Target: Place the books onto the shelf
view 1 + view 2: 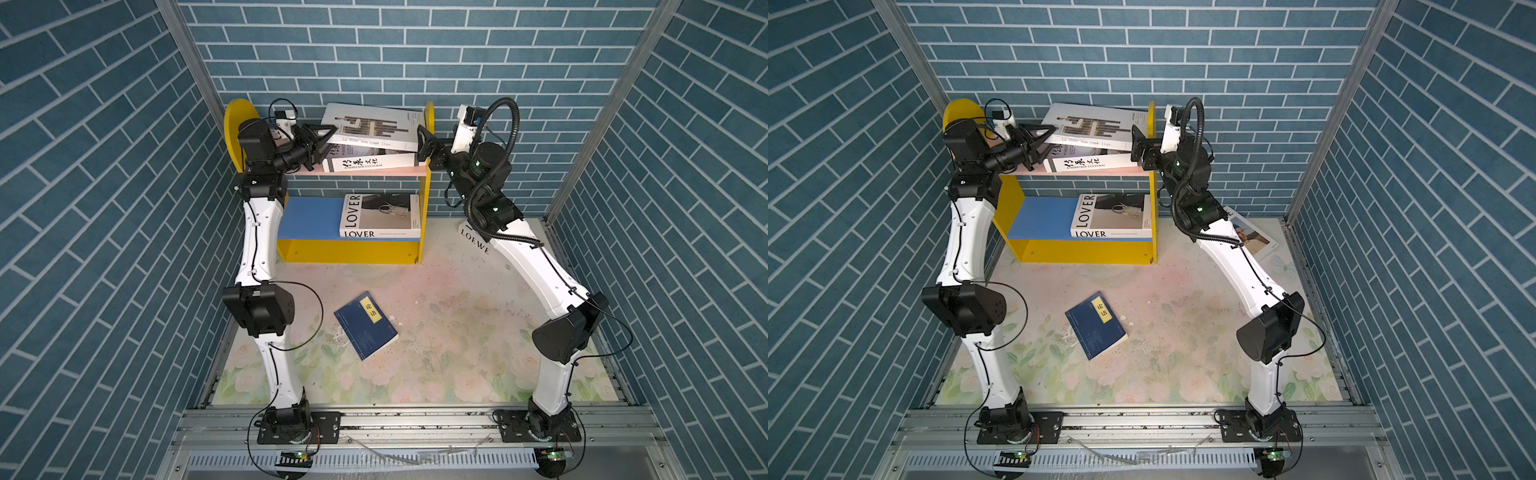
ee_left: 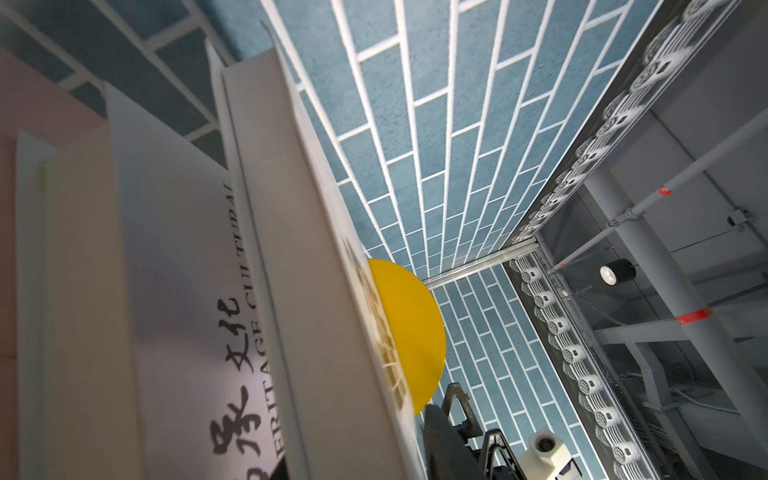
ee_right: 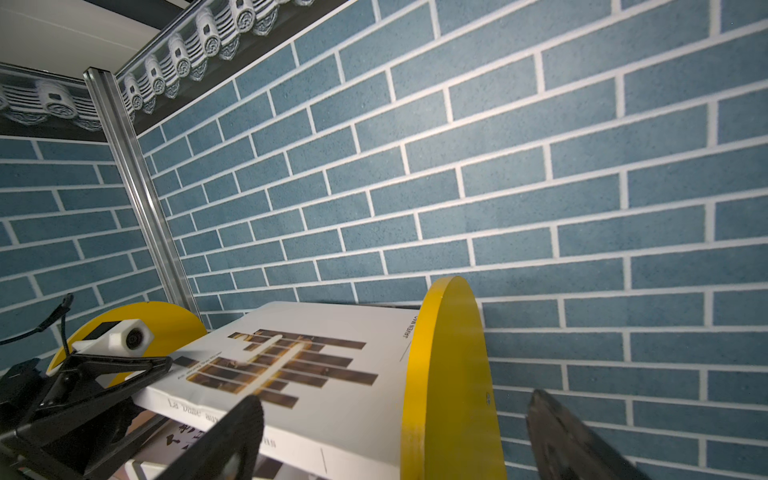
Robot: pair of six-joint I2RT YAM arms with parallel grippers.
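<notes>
The shelf (image 1: 353,249) stands at the back wall, with yellow sides, a pink upper board (image 1: 374,171) and a blue lower board (image 1: 307,216). On the pink board lies the Heritage Cultural book (image 1: 374,162). The brown-bar book (image 1: 374,124) rests tilted on top of it. My left gripper (image 1: 326,141) is partly open at that book's left corner, one finger above and one below. My right gripper (image 1: 426,145) stands open astride the yellow right panel (image 3: 449,374). The LOVER book (image 1: 382,216) lies on the blue board. The navy book (image 1: 365,324) and the LOEWE book (image 1: 1250,237) lie on the floor.
The brick back wall (image 1: 415,62) stands right behind the shelf, and brick side walls with aluminium posts (image 1: 582,158) close in both sides. The floor is a floral mat (image 1: 436,353). My right arm's forearm passes over the LOEWE book. A metal rail (image 1: 415,419) runs along the front.
</notes>
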